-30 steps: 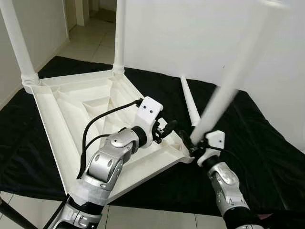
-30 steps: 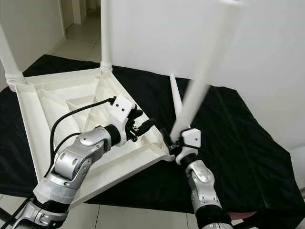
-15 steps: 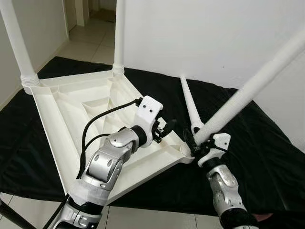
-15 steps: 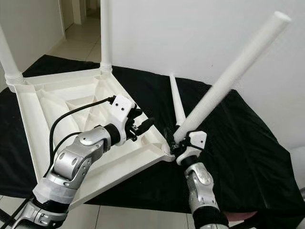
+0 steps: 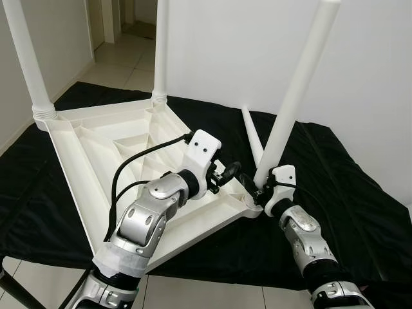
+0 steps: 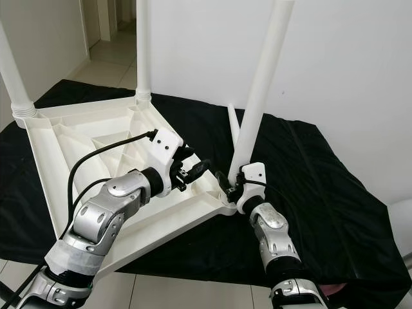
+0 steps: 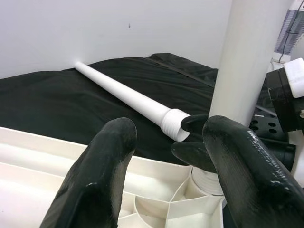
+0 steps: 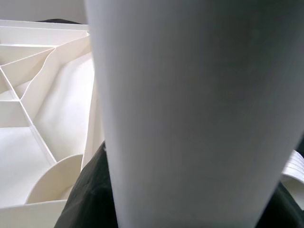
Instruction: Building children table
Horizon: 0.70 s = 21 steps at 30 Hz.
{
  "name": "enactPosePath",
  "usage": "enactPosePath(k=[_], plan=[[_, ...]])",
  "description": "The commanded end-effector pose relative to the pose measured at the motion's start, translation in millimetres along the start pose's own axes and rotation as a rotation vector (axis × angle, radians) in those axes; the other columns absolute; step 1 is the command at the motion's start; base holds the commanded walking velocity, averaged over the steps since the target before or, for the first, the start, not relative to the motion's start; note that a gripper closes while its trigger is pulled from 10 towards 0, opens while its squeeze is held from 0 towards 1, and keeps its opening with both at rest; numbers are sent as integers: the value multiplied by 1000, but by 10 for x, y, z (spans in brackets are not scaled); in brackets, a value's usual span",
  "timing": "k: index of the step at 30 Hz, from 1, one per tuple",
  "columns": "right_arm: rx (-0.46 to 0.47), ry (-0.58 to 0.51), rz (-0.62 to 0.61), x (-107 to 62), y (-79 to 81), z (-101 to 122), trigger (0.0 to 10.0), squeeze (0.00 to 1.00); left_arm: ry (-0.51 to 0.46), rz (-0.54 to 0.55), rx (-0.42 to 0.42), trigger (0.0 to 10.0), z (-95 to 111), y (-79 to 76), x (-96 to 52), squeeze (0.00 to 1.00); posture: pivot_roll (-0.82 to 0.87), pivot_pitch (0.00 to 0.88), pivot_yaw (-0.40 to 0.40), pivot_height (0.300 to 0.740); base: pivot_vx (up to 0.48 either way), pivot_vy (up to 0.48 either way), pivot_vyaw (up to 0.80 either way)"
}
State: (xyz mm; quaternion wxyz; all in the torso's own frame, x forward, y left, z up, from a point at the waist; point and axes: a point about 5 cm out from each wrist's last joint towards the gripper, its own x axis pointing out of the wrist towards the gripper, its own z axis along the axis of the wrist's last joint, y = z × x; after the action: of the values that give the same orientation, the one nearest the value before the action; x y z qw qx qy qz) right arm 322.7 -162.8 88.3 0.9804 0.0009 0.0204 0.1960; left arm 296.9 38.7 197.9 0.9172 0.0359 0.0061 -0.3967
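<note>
Black cloth [image 5: 360, 193] covers a raised work table, and one big white table top [image 5: 96, 148] lies on it upside down, so its ribbed underside faces up. Four white legs can be counted. Two legs stand up straight in the far corners, one far leg [image 5: 161, 45] at the back and one left leg [image 5: 22, 58] by the wall. One held leg [image 5: 296, 84] stands nearly upright, tipped a little, with its bottom end at the near corner socket [image 7: 204, 178]. One loose leg [image 7: 123, 97] lies flat on the cloth just behind that corner. The right hand [image 5: 262, 193] is clamped around the bottom of the held leg. The left hand [image 5: 228, 174] rests over the table top near the same corner, with its two black fingers [image 7: 95, 175] apart and holding nothing.
</note>
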Motion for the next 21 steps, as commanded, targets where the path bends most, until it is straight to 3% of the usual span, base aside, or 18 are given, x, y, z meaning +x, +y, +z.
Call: enactPosePath(k=[1, 4, 6, 9, 12, 18, 20, 21], plan=[[79, 329, -50, -321, -17, -662, 10000, 0, -8, -15, 18, 10000, 51, -42, 30, 0, 26, 0, -118, 740, 0, 0, 0], [157, 310, -69, -314, -9, -650, 10000, 0, -7, -14, 23, 10000, 46, -40, 23, 0, 25, 0, -120, 740, 0, 0, 0], [173, 289, -66, -317, 1, -630, 10000, 0, -11, -16, 24, 10000, 49, -43, 20, 0, 23, 0, -118, 740, 0, 0, 0], [185, 160, -20, -302, 57, -449, 10000, 0, -20, -28, 24, 10000, 59, -56, 18, 0, 15, 0, -114, 740, 0, 0, 0], [185, 138, -9, -296, 68, -401, 10000, 0, -21, -33, 24, 10000, 60, -60, 18, 0, 15, 0, -114, 740, 0, 0, 0], [210, -46, 175, -296, 166, 96, 10000, 0, -31, -59, 25, 10000, 74, -79, 34, 0, 6, 0, -113, 740, 0, 0, 0], [210, -46, 175, -296, 166, 96, 10000, 0, -31, -59, 25, 10000, 74, -79, 34, 0, 6, 0, -113, 740, 0, 0, 0], [204, -83, 210, -306, 164, 223, 10000, 0, -33, -66, 23, 10000, 79, -84, 39, 0, 6, 0, -114, 740, 0, 0, 0]])
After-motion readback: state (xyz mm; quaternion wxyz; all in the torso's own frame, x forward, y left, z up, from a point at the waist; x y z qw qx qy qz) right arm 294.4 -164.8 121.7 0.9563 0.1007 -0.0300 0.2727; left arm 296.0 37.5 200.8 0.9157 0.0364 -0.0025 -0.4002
